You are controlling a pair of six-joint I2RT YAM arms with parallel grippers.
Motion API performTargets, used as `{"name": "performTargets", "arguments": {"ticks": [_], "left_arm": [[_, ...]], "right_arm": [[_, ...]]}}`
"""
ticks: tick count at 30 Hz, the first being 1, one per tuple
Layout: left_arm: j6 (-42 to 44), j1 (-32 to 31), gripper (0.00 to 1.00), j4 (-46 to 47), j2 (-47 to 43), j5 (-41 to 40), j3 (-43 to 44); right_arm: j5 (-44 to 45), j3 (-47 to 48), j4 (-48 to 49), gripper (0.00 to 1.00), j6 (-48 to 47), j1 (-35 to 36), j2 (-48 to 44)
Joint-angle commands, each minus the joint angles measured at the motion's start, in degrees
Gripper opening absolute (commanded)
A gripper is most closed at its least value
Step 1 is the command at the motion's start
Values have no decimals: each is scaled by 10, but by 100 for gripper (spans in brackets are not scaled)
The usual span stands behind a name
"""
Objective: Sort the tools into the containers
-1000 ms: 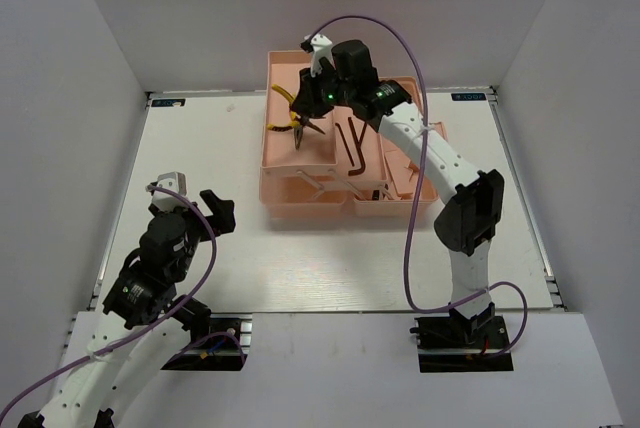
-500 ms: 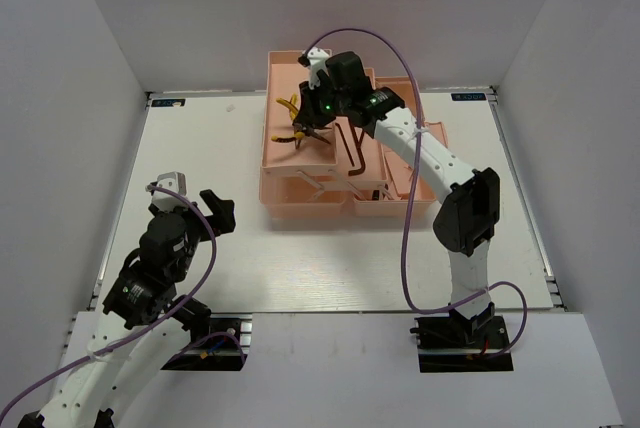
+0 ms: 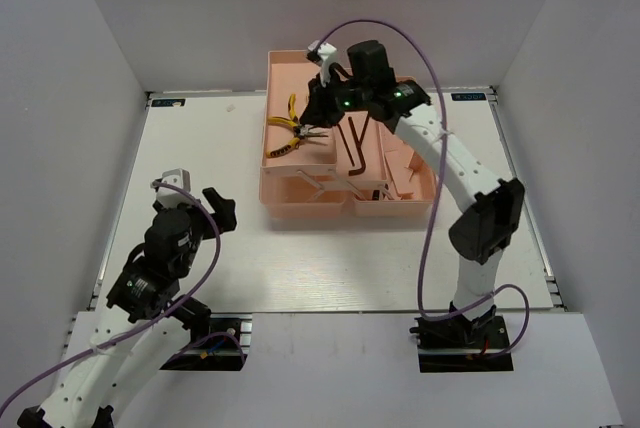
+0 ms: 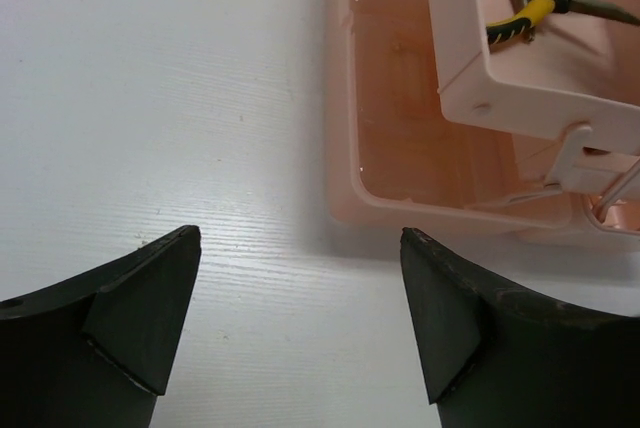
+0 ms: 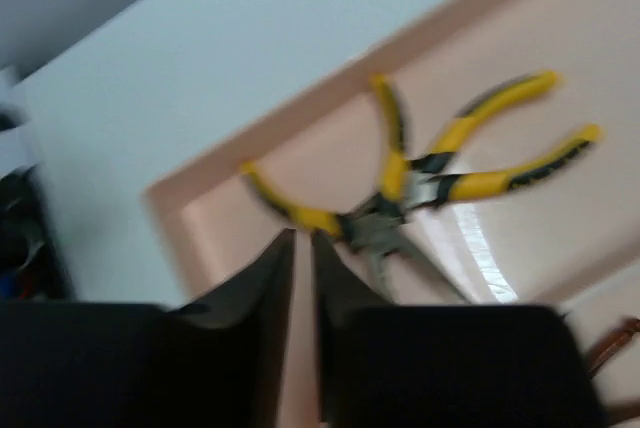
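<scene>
The salmon-pink toolbox stands open at the back of the table. Two yellow-handled pliers lie crossed in its raised left tray; they also show in the right wrist view and the left wrist view. Dark hex keys lie in the middle compartment. My right gripper hovers just above the pliers; in its own view its fingers are almost together and hold nothing. My left gripper is open and empty over bare table, left of the toolbox. The screwdriver and the green-black tool are out of view.
White walls close in the table on the left, back and right. The right arm's purple cable loops above the toolbox. The toolbox's lower left compartment sits under the raised tray. A fold-out tray lies at the toolbox's right.
The right gripper carried a pair of pliers down into the left tray, let go and lifted away slightly; both pliers now lie in the tray. The left arm barely moved.
</scene>
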Motion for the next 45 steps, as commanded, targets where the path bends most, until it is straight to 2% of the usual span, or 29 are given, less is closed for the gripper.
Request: {"name": "performTargets", "arguments": {"ticks": [1, 2, 5, 6, 7, 8, 9, 10, 11, 12, 13, 14, 15, 16, 17, 19, 20, 28, 31, 32, 33, 34, 36, 38, 39, 42, 43, 44, 45], "left_arm": [[-3, -1, 88, 5, 23, -9, -2], [-3, -1, 71, 5, 35, -9, -2], [-3, -1, 30, 10, 53, -3, -2], [-3, -1, 21, 17, 64, 2, -2], [-3, -1, 17, 24, 71, 7, -2], [4, -1, 17, 24, 76, 7, -2], [4, -1, 18, 30, 76, 7, 3], [11, -1, 32, 36, 85, 7, 3], [17, -1, 44, 36, 92, 12, 9], [17, -1, 57, 41, 92, 12, 9], [24, -1, 73, 42, 98, 12, 9], [29, -1, 77, 42, 104, 12, 9], [29, -1, 79, 47, 104, 12, 9], [29, -1, 79, 47, 104, 12, 9], [29, -1, 80, 47, 104, 12, 9], [29, -1, 80, 47, 104, 18, 9], [29, -1, 80, 47, 104, 18, 9], [29, -1, 80, 47, 93, 12, 9], [24, -1, 66, 42, 82, 7, 9], [24, -1, 59, 35, 75, -5, 9], [18, -1, 45, 35, 65, -5, 9], [18, -1, 40, 29, 58, -15, 9], [18, -1, 34, 29, 43, -23, 3], [18, -1, 34, 29, 21, -29, 3], [18, -1, 36, 29, 16, -29, -3], [4, -1, 43, 24, 8, -42, -3], [-1, -1, 50, 16, 3, -50, -3], [-21, -1, 53, 8, 3, -58, -3], [-30, -1, 55, 2, 3, -58, -3]], "right_arm": [[-320, -20, -86, 10, -170, -16, -98], [-380, -27, -153, 1, -294, -13, -107], [-394, -62, -229, 0, -403, -5, -131], [-376, -98, -258, 0, -446, -4, -142], [-362, -110, -267, 0, -462, 9, -154], [-331, -122, -279, 3, -507, 16, -156], [-298, -163, -290, 11, -540, 23, -167], [-282, -179, -292, 21, -550, 45, -178], [-231, -192, -290, 35, -570, 55, -187], [-211, -233, -276, 39, -571, 63, -191], [-189, -248, -247, 41, -566, 94, -201], [-146, -273, -212, 49, -550, 103, -207], [-96, -291, -192, 52, -522, 114, -207], [-69, -307, -136, 52, -505, 143, -209], [-5, -311, -119, 52, -464, 157, -203], [29, -321, -95, 53, -447, 182, -195], [92, -320, -54, 53, -420, 190, -185], [264, -304, 56, 53, -396, 251, -97], [302, -297, 80, 53, -398, 260, -62], [311, -297, 90, 53, -400, 261, -57], [316, -297, 96, 53, -400, 260, -51], [332, -297, 104, 53, -405, 261, -37], [344, -297, 123, 53, -409, 258, -29], [345, -294, 124, 53, -411, 257, -17], [344, -292, 116, 52, -412, 255, -10], [317, -296, 100, 38, -418, 255, -5], [311, -297, 91, 30, -420, 256, -2], [304, -298, 88, 14, -420, 256, -1], [298, -295, 81, 6, -420, 255, -2]]}}
